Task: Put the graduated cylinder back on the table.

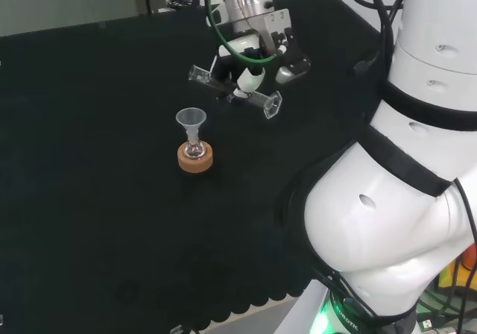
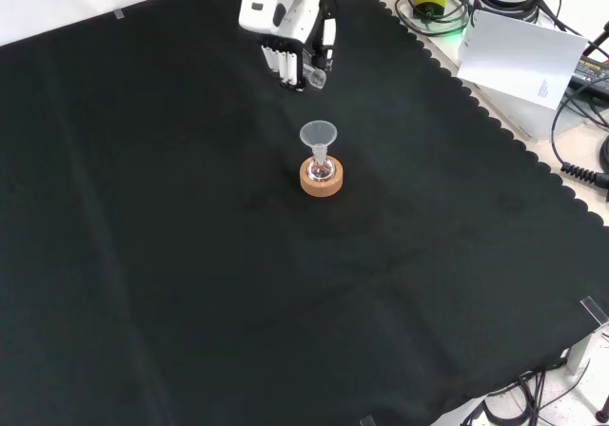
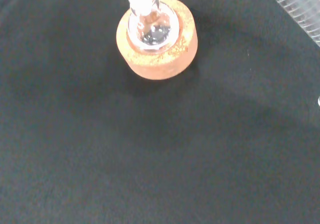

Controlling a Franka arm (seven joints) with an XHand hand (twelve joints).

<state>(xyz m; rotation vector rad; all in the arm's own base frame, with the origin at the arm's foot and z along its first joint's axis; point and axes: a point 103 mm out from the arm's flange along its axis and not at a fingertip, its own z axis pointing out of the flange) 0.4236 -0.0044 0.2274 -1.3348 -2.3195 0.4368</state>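
Closest to the lens: cork ring (image 3: 157, 44) cradling a small flask (image 3: 151, 30), funnel (image 1: 191, 118) on top. Upper centre of the head view: graduated cylinder (image 1: 203, 76) held nearly level above the cloth (image 1: 89, 200), hand (image 1: 250, 69) curled round its middle. Probably light, slick, breakable; best kept gripped mid-tube.

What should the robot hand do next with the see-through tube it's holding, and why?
Probably tip it upright, then lower it. The robot hand holds the clear plastic graduated cylinder nearly sideways above the black cloth, beside the clear funnel and small glass flask on its cork ring.
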